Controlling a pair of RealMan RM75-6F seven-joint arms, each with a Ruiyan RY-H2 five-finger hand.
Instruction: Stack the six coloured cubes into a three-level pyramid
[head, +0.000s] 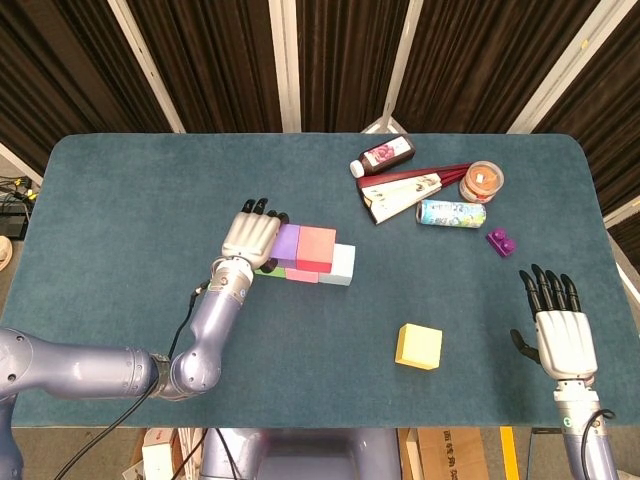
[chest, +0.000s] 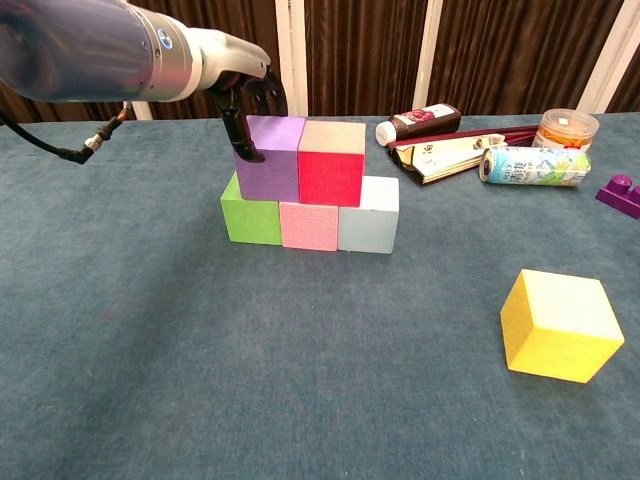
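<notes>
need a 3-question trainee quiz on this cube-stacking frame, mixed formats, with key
1. True or false: the yellow cube already sits on top of the stack.
2. Which cube does the left robot hand touch? A) light blue cube B) purple cube C) green cube
3. Fill in: the second level holds the purple cube and the ___ cube.

Key: 1 false, it lies alone on the teal table. 2 B. 3 red.

Six coloured cubes are seen: a green cube (chest: 250, 215), a pink cube (chest: 310, 225), a pale blue cube (chest: 369, 218), a purple cube (chest: 270, 158), a red cube (chest: 332, 163) and a yellow cube (chest: 558, 326). At the upper right, one bottle (chest: 418, 122), one can (chest: 530, 166), one round tub (chest: 565, 130), one folded fan (chest: 450, 153) and one purple toy brick (chest: 622, 195) are counted. Two hands are seen, the left hand (head: 250, 236) and the right hand (head: 560, 325).
</notes>
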